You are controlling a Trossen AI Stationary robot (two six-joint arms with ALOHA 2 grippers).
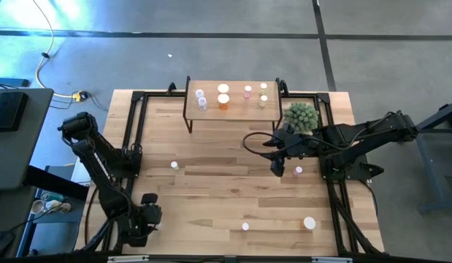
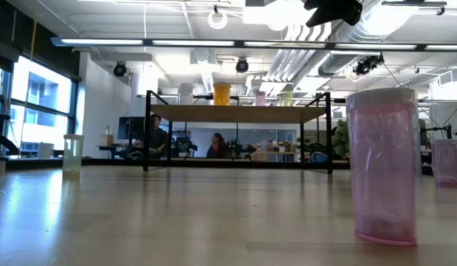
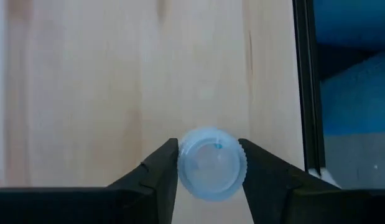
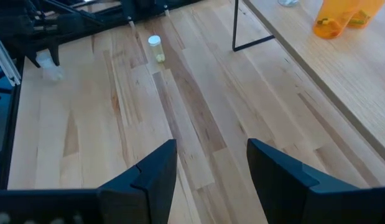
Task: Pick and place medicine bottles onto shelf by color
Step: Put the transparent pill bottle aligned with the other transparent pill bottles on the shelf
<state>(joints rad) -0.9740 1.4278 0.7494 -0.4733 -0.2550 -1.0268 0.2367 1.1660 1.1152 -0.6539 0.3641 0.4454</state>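
My left gripper is at the table's near left corner, shut on a clear medicine bottle with a white cap; the high view hides this bottle under the gripper. My right gripper hangs open above the table near the shelf's right end, holding nothing. The shelf stands at the far middle and carries clear, orange, pink and yellow-green bottles. Loose bottles stand on the table: a pale yellow one, two pink ones, and a white-capped one. My left gripper pinches the clear bottle's white cap between its two fingers, one finger on each side of the cap's ribbed rim. The fingers come steeply from above. The bottle stays upright; whether its base is on the table I cannot tell.
A green spiky plant stands just right of the shelf, close to my right arm. Black frame rails run along the table's left and right sides. Bare wood lies across the middle of the table between the loose bottles.
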